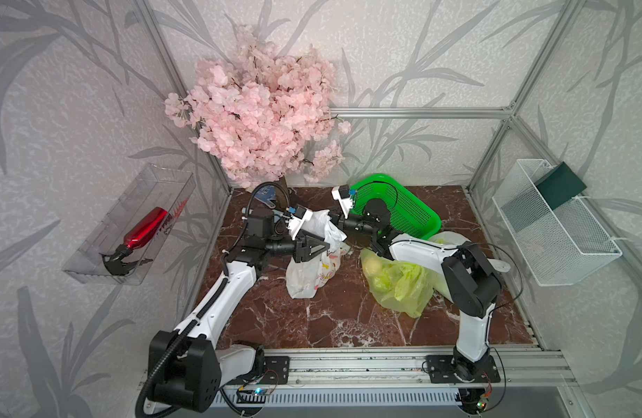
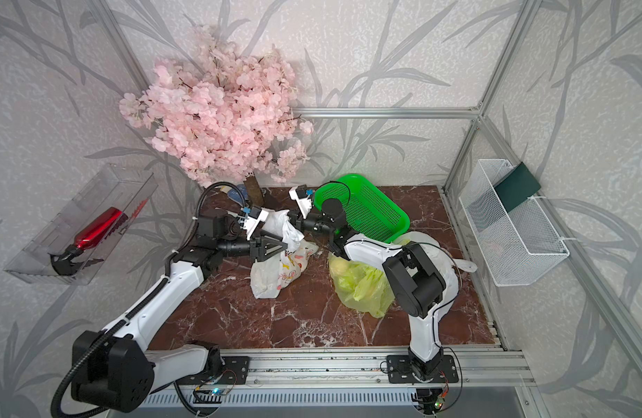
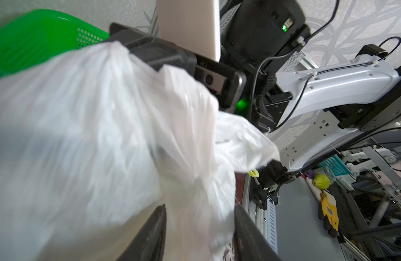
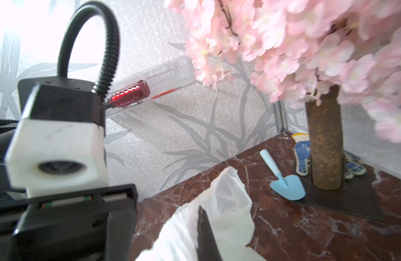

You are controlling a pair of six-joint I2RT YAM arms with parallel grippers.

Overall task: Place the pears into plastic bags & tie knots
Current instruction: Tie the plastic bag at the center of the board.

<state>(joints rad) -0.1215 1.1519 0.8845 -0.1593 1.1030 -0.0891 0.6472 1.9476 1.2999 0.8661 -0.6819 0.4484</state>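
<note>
White printed bag (image 1: 308,275) sits just off table centre toward 9 o'clock, body slumped on the marble, neck pulled up between both arms. Thin crinkly film: near weightless, limp and slick, so it won't hold a shape, and whatever load there is sits at the bottom. I'd take it by the bunched handle straps, not the body panel, since a single layer would likely slip or tear. Right gripper (image 4: 202,217) has its jaws together, pinching a fold of white film near the mouth. Left gripper (image 3: 199,210) has jaws apart with film lying between them; nothing looks clamped. Yellow-green bag (image 1: 402,289) lies toward 4 o'clock, with one pear (image 1: 372,268) showing through the film. It's smooth and round, so expect it to roll inside. Green basket (image 1: 413,213) sits at 1 o'clock, tilted. Hard to read: the white bag is opaque, so pear count is unknown; the grippers block the neck in both top views, so no knot is confirmable; the left wrist view is mostly blurred film. A round white board with a handle at 3 o'clock is partly hidden behind the right arm.
</note>
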